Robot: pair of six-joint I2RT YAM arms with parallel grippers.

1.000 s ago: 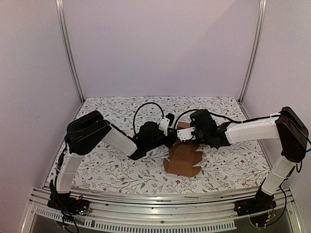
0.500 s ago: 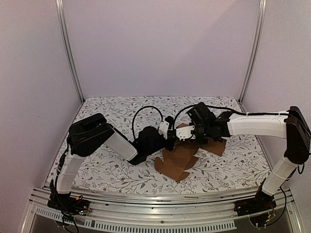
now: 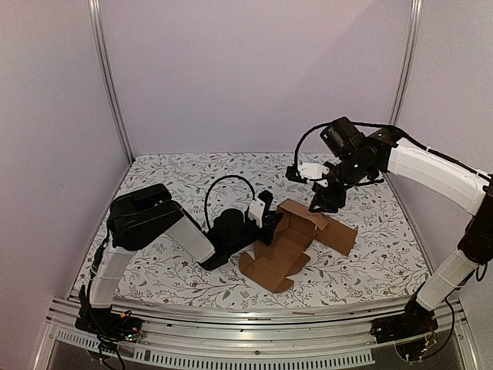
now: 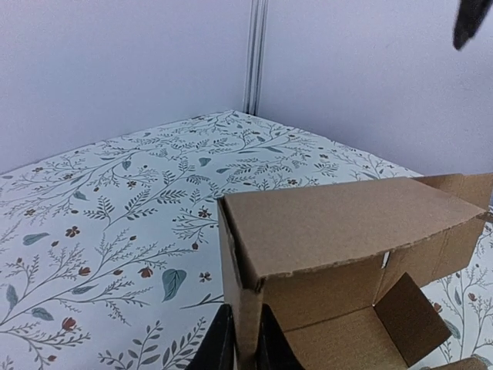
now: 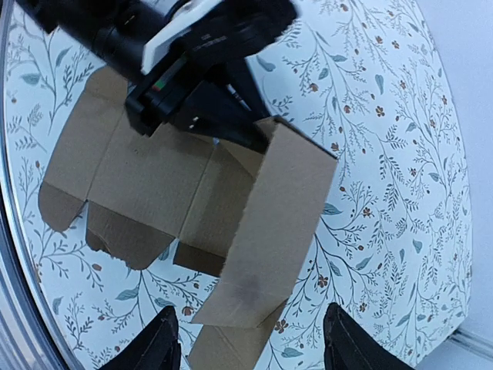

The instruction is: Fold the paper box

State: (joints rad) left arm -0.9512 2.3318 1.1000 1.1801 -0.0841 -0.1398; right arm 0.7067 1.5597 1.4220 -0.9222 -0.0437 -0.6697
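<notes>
Half-opened paper box [image 3: 286, 250]: long axis runs near-left to far-right; left gripper [image 4: 245, 343] pinches its upright panel; right gripper [image 5: 250, 344] spread wide, empty, overhead.

Looks like a robotics lab cell: plain pale walls [image 3: 254, 77] and aluminium posts [image 3: 110, 85] beyond the right fingers [image 5: 158, 348], floral-print table [image 5: 385, 116] beneath them, slotted metal rail [image 3: 231, 317] along the near edge.

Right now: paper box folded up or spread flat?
Partly folded: one panel of the paper box stands raised, pinched in the left gripper; other flaps lie spread on the table.
</notes>
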